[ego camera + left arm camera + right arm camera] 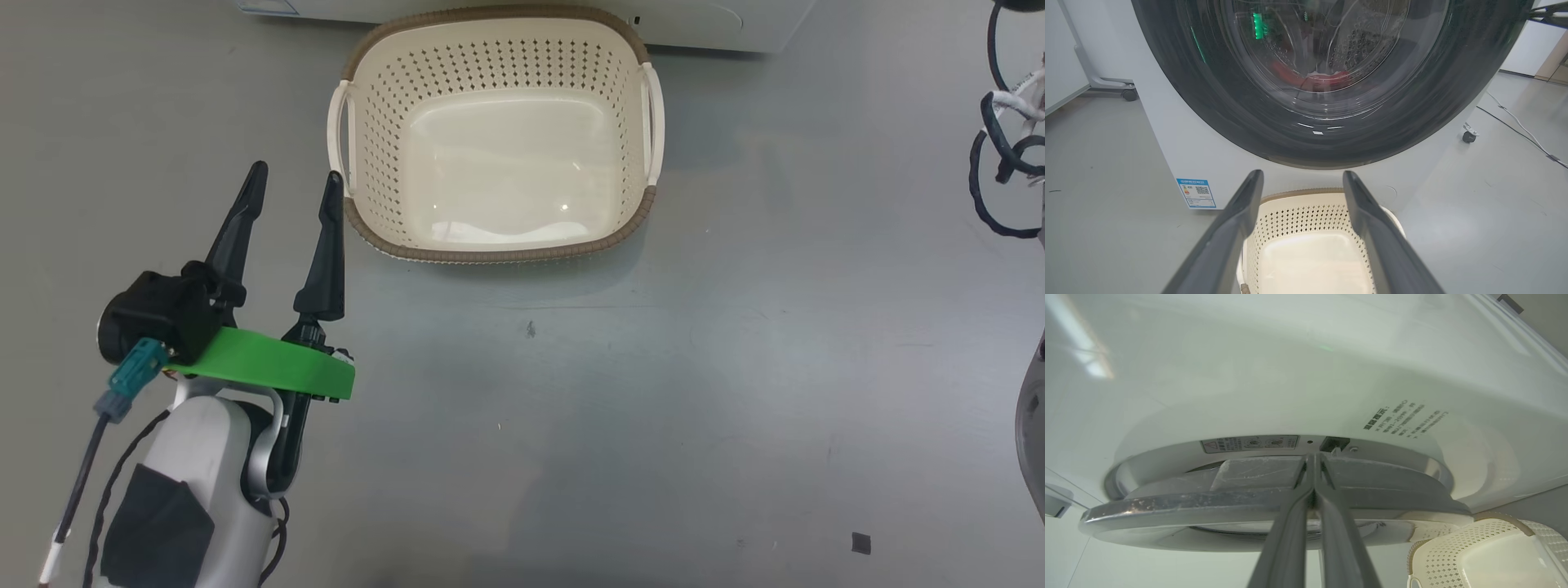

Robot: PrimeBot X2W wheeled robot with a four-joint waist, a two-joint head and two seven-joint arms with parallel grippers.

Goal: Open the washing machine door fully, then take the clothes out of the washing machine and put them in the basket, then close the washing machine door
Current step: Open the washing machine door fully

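- The left gripper (pixel 295 173) points forward, nearly level, well above the grey floor (pixel 653 408), higher than the basket and near its left handle. Its two dark fingers are spread wide with nothing between them, and a green band (pixel 269 363) rings its wrist.
- The basket (pixel 490 253) sits on the floor right in front of the washing machine (pixel 1180 139), its far rim up against the machine's base. It is upright and its cream bottom is bare.
- Some black cables (pixel 992 163) loop in at the robot's right edge of the head view.
- The right gripper (pixel 1313 457) is up at the rim of the washing machine door (pixel 1208 102). Its fingers are pressed tight together and hold nothing. The tips are poked in at the door's edge, just under a small dark latch slot (pixel 1334 443).
- On that side the door looks slightly ajar, standing a little off the white front.
- A blue label (pixel 1196 192) is stuck low on the machine's front, left of the basket in the left wrist view.
- Through the door's clear glass bowl, the clothes (pixel 1327 79) show as a red heap lying at the bottom of the perforated drum.
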